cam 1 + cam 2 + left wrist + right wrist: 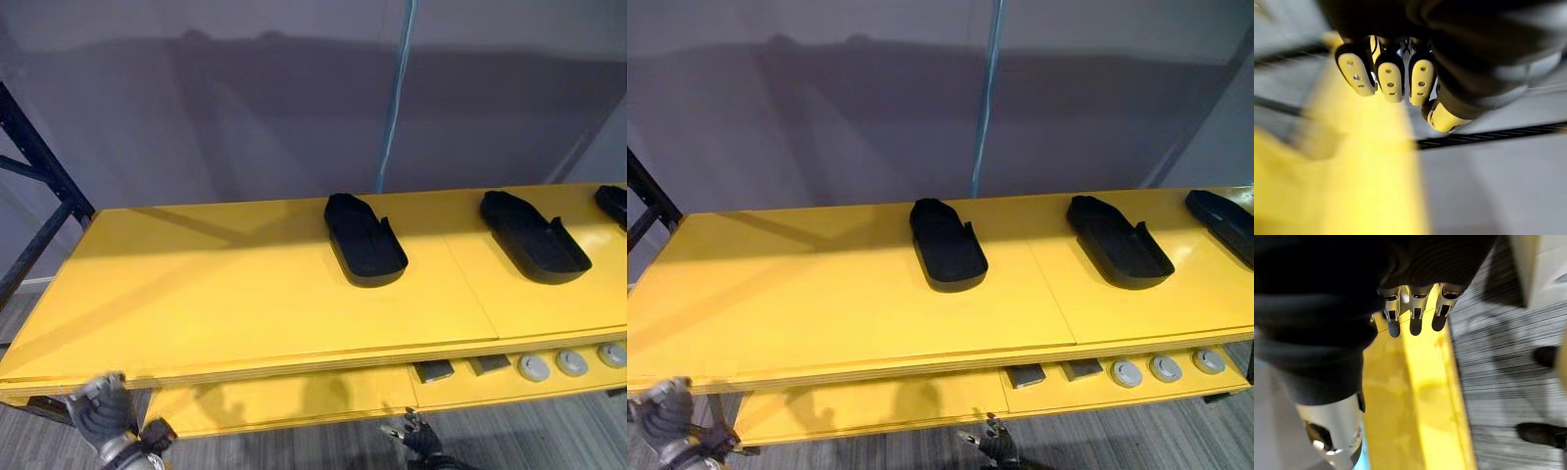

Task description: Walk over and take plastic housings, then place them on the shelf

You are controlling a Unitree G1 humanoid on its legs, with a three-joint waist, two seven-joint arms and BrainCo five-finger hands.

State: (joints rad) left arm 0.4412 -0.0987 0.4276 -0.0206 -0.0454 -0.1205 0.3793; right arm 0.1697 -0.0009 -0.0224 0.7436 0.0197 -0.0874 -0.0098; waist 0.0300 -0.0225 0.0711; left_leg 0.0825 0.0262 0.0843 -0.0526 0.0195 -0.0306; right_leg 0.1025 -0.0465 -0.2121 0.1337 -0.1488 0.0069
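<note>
Task thing: three black plastic housings lie on the yellow top shelf (245,294), all apart from one another.
Nearest housing (364,240): just off centre at 3 o'clock in the left eye view, open side up, long axis running 11 to 5 o'clock.
Second housing (534,237): further out at 3 o'clock, lying the same way.
Third housing (612,204): at the 2 o'clock edge.
Left hand (98,406): at 7 o'clock, below the shelf's front edge; fingers (1391,81) curled in with pads turned back toward the wrist, holding nothing.
Right hand (421,438): at 5 o'clock, in front of the lower shelf (294,401); fingers (1415,325) loosely extended, holding nothing.
Handling, judged: thin-walled moulded shell, probably light and stiff; the smooth surface may slip under the fingertips, and a thin wall could flex if squeezed hard.
Hold, judged: across the narrow width at mid-length, thumb on one side wall and fingers on the other.
Cut off: the third housing runs out of frame, so its full shape is unknown.
Hard to make out: the left wrist view is smeared. The housings' undersides and inner detail cannot be read.
Lower shelf contents: grey discs (534,367) and dark blocks (434,371), partly hidden under the top shelf's edge.
</note>
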